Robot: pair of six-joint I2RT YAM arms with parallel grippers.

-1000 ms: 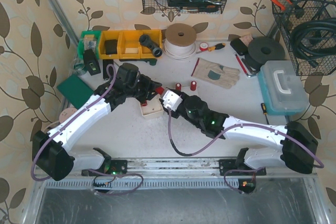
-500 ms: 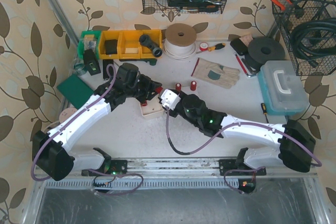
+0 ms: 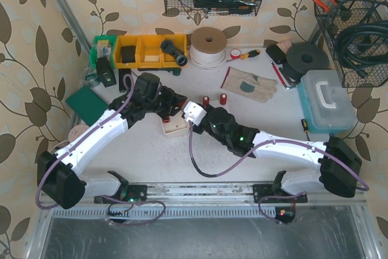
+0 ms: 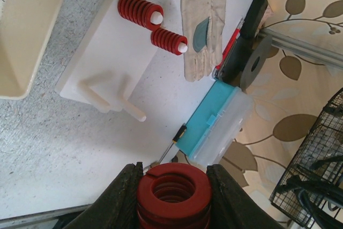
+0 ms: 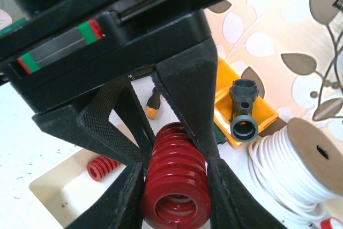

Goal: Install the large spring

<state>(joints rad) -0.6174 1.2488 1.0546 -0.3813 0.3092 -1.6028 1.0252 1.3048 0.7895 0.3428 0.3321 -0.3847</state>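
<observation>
Large spring is gripped by left fingers; right fingers, newly advanced, also clamp it; handover apparently underway, installation pending.

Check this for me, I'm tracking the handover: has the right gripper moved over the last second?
Yes. The right gripper has slid left and slightly away from the arm bases, closing on the fixed beige tray.

The left gripper has matt black plastic fingers whose inner pads are rough with fine knurling; the large spring between them looks like smooth red-coated metal with a soft sheen. Beyond the fingertips, the peg plate is smooth matt white plastic, the table grainy and speckled, the glove soft cloth.
</observation>
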